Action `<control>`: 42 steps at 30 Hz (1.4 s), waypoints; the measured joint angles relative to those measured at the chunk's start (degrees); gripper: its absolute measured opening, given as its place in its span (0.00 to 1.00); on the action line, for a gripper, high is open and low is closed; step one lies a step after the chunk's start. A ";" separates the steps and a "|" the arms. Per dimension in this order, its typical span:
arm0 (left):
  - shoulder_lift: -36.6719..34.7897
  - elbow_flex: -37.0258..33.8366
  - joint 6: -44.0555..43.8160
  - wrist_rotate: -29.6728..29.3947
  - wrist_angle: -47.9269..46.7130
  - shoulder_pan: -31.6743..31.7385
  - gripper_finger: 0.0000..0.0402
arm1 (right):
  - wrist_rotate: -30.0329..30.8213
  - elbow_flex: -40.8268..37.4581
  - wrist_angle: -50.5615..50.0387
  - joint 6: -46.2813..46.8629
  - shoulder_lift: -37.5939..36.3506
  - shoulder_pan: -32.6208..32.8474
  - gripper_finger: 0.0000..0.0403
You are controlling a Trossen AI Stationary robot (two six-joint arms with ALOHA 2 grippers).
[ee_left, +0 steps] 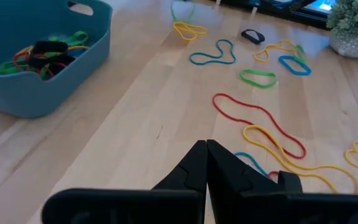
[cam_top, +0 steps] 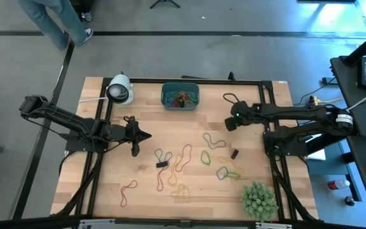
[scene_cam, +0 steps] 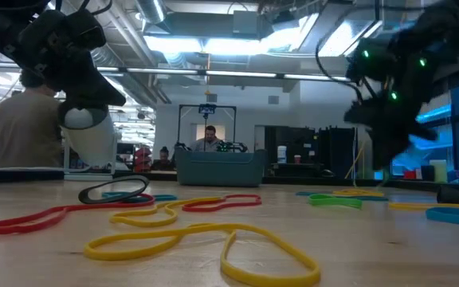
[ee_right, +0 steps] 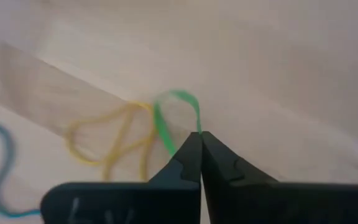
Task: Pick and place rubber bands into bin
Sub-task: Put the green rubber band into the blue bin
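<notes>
High view: overhead, facing straight down, far enough to take in the whole surface (cam_top: 107,184), both arms and floor beyond.
Low view: at surface height, facing level across into the room; nearest bands (scene_cam: 202,239) loom large.
Left wrist view: close behind the left end effector (ee_left: 206,163), looking down across the surface; bin (ee_left: 73,68) at 10 o'clock, plant (ee_left: 353,25) at 2 o'clock.
Right wrist view: very close above the surface, behind the right end effector (ee_right: 200,152).
Shared: bin, scattered bands and plant appear in high and left wrist views; the bin also in the low view.
</notes>
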 joint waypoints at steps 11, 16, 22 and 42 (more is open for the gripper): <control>0.00 -0.13 6.71 0.02 -0.03 0.00 0.00 | 3.15 22.77 -2.69 -12.10 5.77 0.13 0.00; 0.00 -0.24 10.06 -0.02 -0.44 0.00 0.00 | 3.09 34.22 -2.14 -18.70 16.23 0.13 0.00; -0.99 -0.24 14.76 1.46 -1.43 1.30 0.00 | 1.60 50.67 -2.20 -27.13 32.10 0.13 0.00; -11.77 -0.33 19.28 20.22 -11.38 11.56 0.00 | -5.20 85.88 -6.47 -29.84 70.46 -2.14 0.12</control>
